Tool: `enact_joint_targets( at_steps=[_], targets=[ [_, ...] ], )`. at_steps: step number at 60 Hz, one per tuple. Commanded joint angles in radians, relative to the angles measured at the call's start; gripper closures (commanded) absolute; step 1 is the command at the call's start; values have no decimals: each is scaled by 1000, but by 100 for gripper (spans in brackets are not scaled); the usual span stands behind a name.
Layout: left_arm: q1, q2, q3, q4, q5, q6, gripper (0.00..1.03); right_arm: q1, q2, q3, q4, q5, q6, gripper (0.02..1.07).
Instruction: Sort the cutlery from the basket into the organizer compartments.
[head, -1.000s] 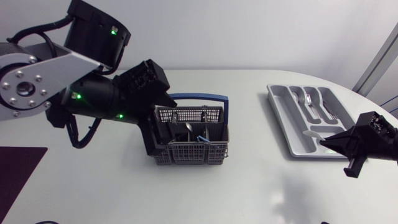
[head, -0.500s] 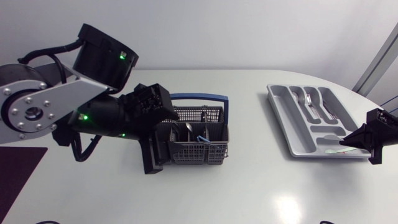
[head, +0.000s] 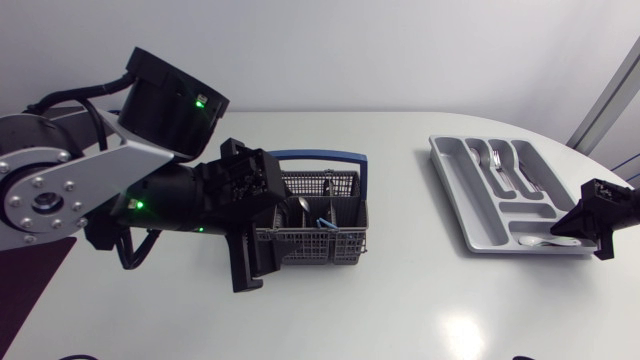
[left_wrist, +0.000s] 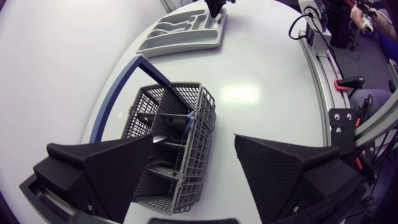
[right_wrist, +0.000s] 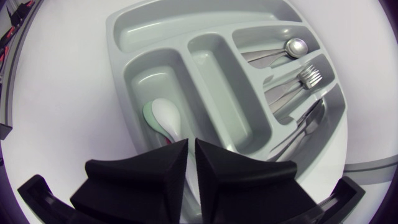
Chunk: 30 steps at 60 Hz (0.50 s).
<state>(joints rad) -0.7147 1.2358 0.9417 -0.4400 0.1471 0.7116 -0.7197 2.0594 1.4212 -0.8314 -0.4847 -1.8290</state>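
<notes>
From above, my left gripper (head: 250, 262) hangs at the basket (head: 318, 232) to pick next. Its wrist view shows the fingers spread astride the basket's wall. On the right wrist view, my right gripper (right_wrist: 191, 149) pinches the white spoon (right_wrist: 165, 118), which lies in the organizer (right_wrist: 124, 37)'s near compartment.

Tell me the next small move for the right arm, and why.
Probably open the right gripper to let go. The bowl of the white spoon already lies in the short end compartment of the organizer, and its handle runs back to the nearly closed fingers, so it looks placed but not yet released.
</notes>
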Motion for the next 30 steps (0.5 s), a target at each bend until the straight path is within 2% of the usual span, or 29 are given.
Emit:
enact_joint_targets(
  at_steps=[1, 9, 18, 20, 30],
  targets=[
    [-8, 10, -34, 17, -11, 23, 13, 19, 41, -5, 8, 11, -36, 90],
    [-11, 14, -40, 24, -12, 29, 13, 16, 15, -33, 15, 0, -36, 90],
    [-14, 36, -52, 46, -12, 31, 13, 12, -74, -102, 32, -31, -12, 68],
    [-19, 44, -63, 63, -12, 31, 13, 14, -110, -136, 40, -38, -6, 60],
    [-25, 73, -69, 103, -12, 25, 13, 40, -234, -246, 52, -74, 33, 41]
  ],
)
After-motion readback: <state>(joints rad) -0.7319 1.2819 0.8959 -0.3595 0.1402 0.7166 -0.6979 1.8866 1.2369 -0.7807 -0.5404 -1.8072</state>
